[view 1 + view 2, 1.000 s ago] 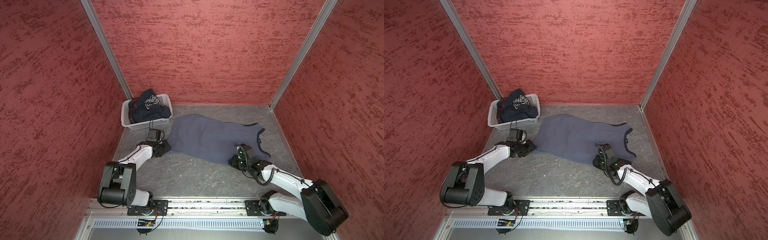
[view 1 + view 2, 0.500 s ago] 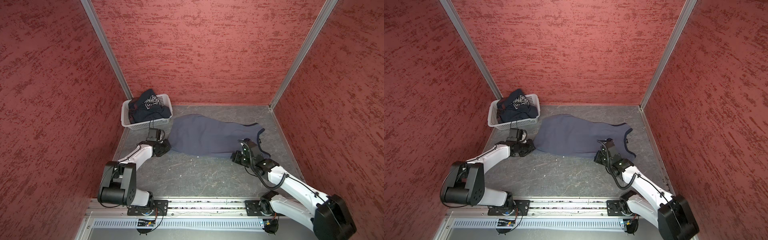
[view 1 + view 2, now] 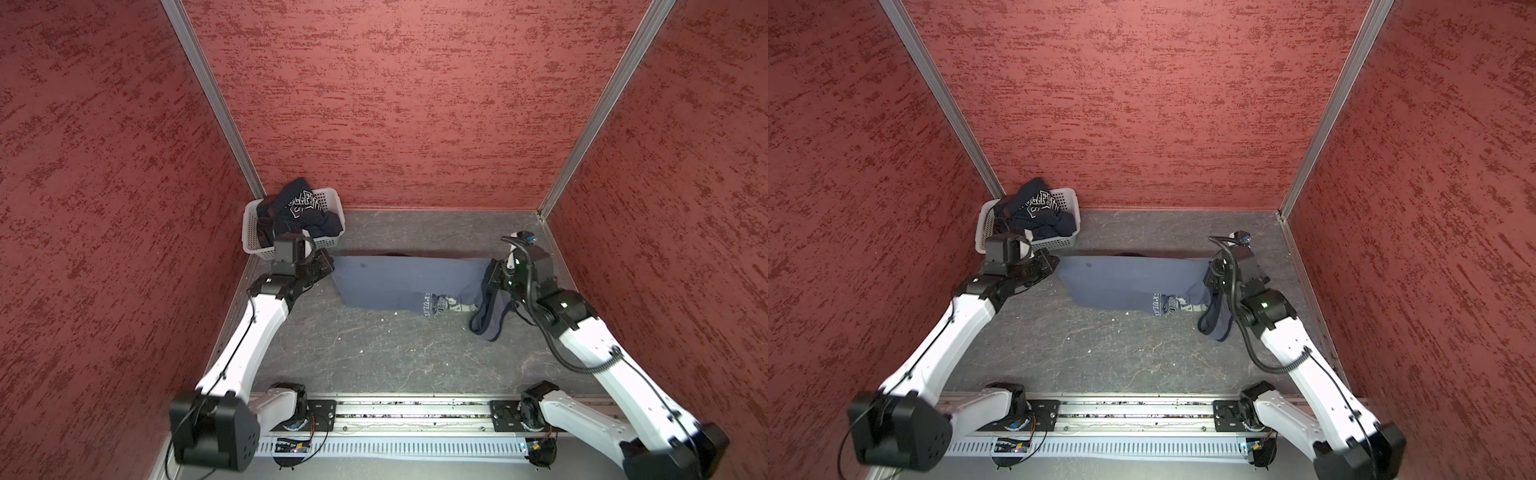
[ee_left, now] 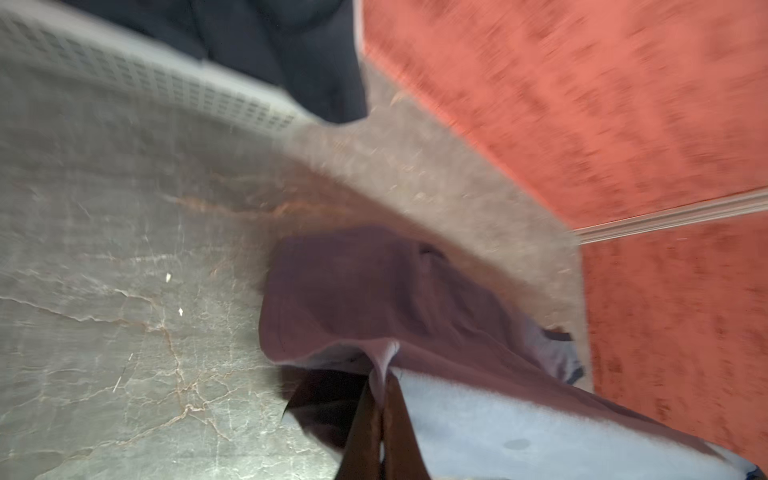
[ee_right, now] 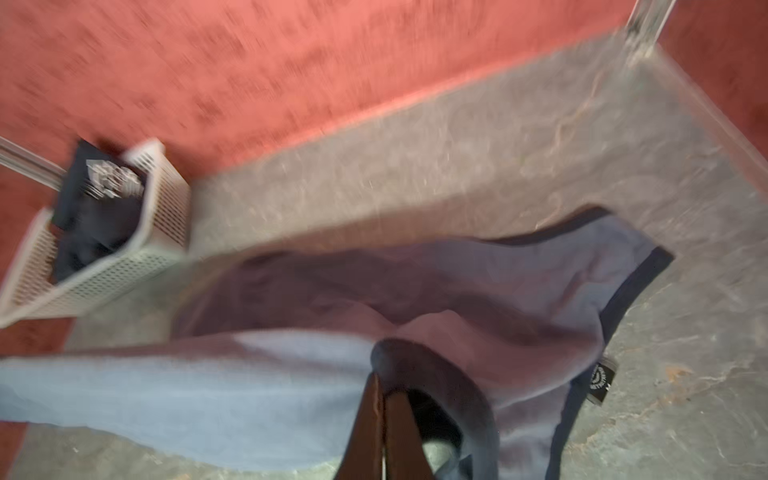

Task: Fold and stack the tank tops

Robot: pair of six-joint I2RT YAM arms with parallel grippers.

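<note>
We hold grey-blue tank top [image 3: 395, 282] taut over table [image 3: 374, 353], long axis spanning arm to arm: left fingers [image 4: 360, 436] pinch hem end, right fingers [image 5: 365, 428] pinch strap end; navy tank top [image 3: 301, 208] lies in basket [image 3: 250, 237], nearer left fingers

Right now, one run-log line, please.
left gripper: shut on grey-blue tank top | right gripper: shut on same top | navy tank top: in white basket | stack: not started

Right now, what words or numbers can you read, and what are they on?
"PULA", roughly: part of a pale print on the grey-blue tank top, rest folded under.
White-outlined letters on the navy tank top in the basket: too crumpled to read.
Black tag on the grey-blue tank top: lettering too blurred to read.
</note>
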